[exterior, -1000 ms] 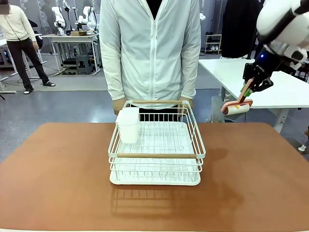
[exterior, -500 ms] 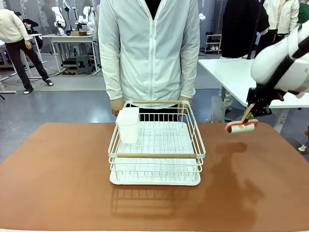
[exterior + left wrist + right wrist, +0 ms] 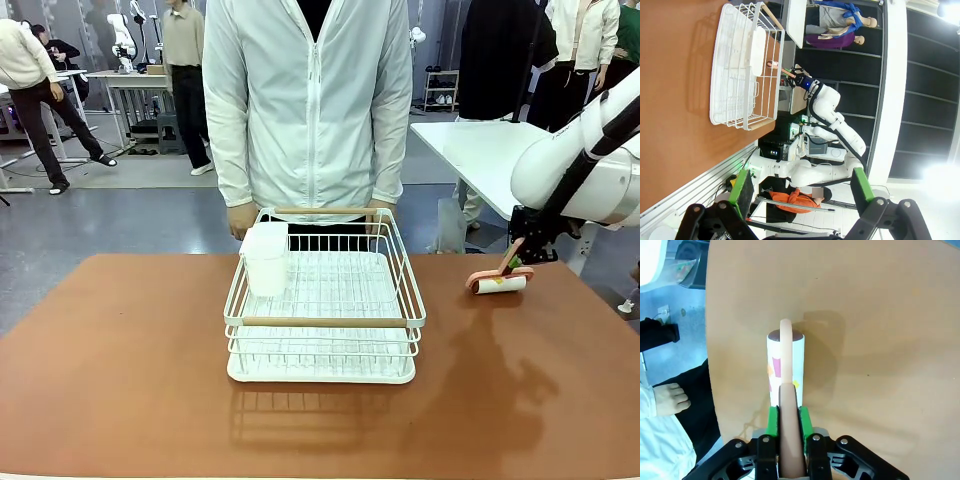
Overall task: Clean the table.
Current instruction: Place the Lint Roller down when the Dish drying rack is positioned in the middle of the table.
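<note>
Right gripper (image 3: 517,262) sits at three o'clock of the front view, over the far right part of the table (image 3: 120,380), and its jaws are pinched tight on the pink handle of a lint roller (image 3: 498,283). From the right wrist, the green pads (image 3: 773,421) squeeze that handle from both sides, the gripper (image 3: 788,422) at six o'clock and the lint roller (image 3: 785,367) running up toward twelve. Its white drum rests on or just above the brown top; contact is hard to call. The table (image 3: 880,340) spreads out beyond it.

Centre of the front view: a white wire rack (image 3: 325,310) stands on the table, with a pale wooden bar across its near edge and a white cup (image 3: 266,260) in its far left corner at about ten o'clock of the rack. A person in a white jacket (image 3: 310,100) stands at twelve o'clock, both hands at the rack's far rim.

Left gripper (image 3: 802,192) hangs at six o'clock of its own view, jaws spread wide, nothing between the green pads (image 3: 743,192). Up at eleven o'clock there, the rack (image 3: 740,65) lies sideways on the table (image 3: 670,100).
</note>
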You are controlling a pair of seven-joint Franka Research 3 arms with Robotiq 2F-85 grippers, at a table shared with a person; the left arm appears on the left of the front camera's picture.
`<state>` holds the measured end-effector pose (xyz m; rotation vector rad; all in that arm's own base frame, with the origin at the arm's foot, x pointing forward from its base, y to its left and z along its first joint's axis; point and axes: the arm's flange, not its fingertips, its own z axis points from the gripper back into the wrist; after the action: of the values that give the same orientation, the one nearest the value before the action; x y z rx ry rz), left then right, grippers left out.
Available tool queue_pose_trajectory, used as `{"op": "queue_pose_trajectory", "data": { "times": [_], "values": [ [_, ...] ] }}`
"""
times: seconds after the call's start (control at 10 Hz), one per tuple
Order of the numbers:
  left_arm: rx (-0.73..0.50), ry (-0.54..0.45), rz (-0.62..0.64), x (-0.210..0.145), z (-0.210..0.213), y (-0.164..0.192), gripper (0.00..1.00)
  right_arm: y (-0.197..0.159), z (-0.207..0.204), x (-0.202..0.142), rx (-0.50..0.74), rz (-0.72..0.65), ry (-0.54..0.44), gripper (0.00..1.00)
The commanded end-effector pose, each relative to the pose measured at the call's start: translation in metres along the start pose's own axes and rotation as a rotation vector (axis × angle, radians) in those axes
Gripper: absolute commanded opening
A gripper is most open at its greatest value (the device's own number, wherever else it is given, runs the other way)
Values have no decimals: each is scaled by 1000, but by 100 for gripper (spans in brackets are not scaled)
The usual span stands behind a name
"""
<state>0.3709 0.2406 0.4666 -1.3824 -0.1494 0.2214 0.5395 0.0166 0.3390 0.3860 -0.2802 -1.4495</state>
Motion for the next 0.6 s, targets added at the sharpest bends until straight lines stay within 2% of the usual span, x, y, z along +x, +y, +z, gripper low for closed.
{"op": "queue_pose_trajectory", "data": {
  "times": [0.0,0.5],
  "values": [
    [-4,-4,-2,-3,2,-1,100,-7,-1,-8,42,-44,-4,21],
    [-4,-4,-2,-3,2,-1,100,-21,14,-3,-42,-60,34,54]
  ]
}}
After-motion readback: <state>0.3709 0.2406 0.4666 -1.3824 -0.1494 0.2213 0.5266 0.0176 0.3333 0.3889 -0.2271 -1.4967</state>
